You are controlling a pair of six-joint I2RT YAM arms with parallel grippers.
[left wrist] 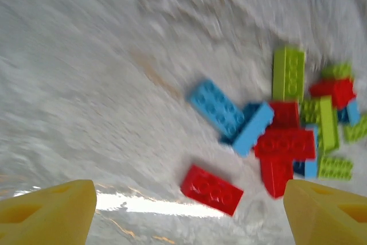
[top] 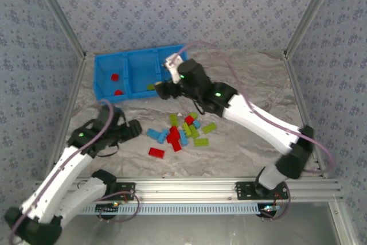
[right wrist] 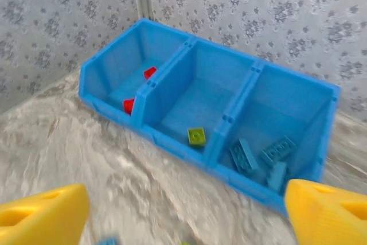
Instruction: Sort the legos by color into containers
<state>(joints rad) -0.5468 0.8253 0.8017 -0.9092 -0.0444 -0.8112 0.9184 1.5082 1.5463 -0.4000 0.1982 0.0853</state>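
Observation:
The containers are three compartments of one blue bin (top: pixel 139 52) (right wrist: pixel 172 146). Its left compartment holds two red legos (top: pixel 114 77) (right wrist: pixel 149 72). A small lime brick (right wrist: pixel 196 136) lies in the middle one, and several light blue bricks (right wrist: pixel 261 159) lie in the right one. My right gripper (top: pixel 160 89) (right wrist: pixel 186 199) hovers open and empty just in front of the bin. A mixed pile of legos (top: pixel 180 132) (left wrist: pixel 298 130) lies mid-table. A lone red brick (top: pixel 156 152) (left wrist: pixel 212 189) sits below my left gripper (top: pixel 133 129) (left wrist: pixel 189 194), which is open and empty.
Patterned walls and metal posts close in the table on three sides. A long light blue brick (left wrist: pixel 217 107) lies at the pile's left edge. Bare marbled tabletop (top: pixel 258 78) stretches right of the bin and in front of the pile.

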